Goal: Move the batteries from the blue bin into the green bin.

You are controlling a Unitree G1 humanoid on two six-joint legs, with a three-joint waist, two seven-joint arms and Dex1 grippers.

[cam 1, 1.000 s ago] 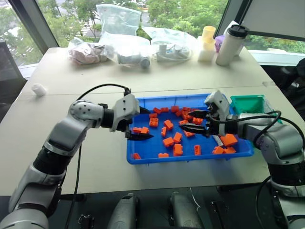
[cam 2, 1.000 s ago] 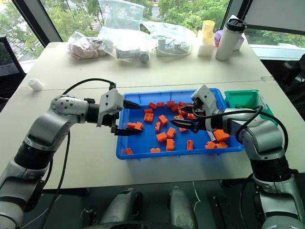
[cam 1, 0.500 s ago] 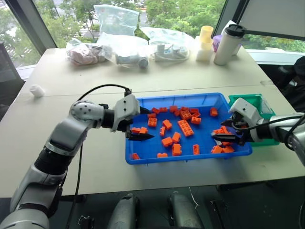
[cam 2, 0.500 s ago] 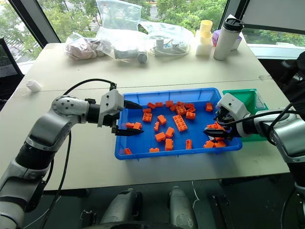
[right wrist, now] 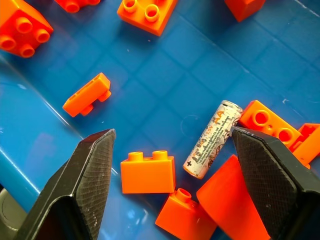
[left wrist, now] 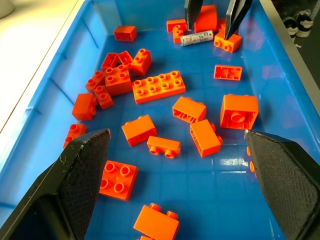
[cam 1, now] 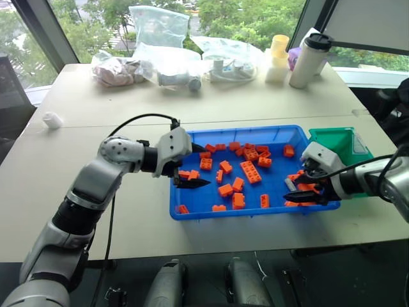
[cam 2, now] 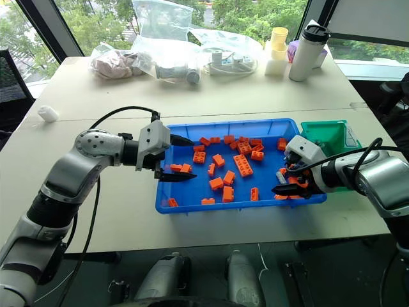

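Black fingers on the right gripper (right wrist: 170,165) spread wide, empty, straddling one battery (right wrist: 212,139) lying flat on the floor of the blue bin (cam 1: 192,213), near its right end, wedged among orange bricks (cam 1: 248,171). One battery visible; bricks roughly two dozen, scattered across the tray. Left gripper (cam 1: 193,167) also wide open, holding nothing, hovering over the bin's left end above a few bricks. One green bin (cam 1: 345,142) sits touching the blue bin's right end; contents not readable.

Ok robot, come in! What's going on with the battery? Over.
Both grippers open. Right gripper above battery in blue bin, not gripping. Orange bricks crowd it.
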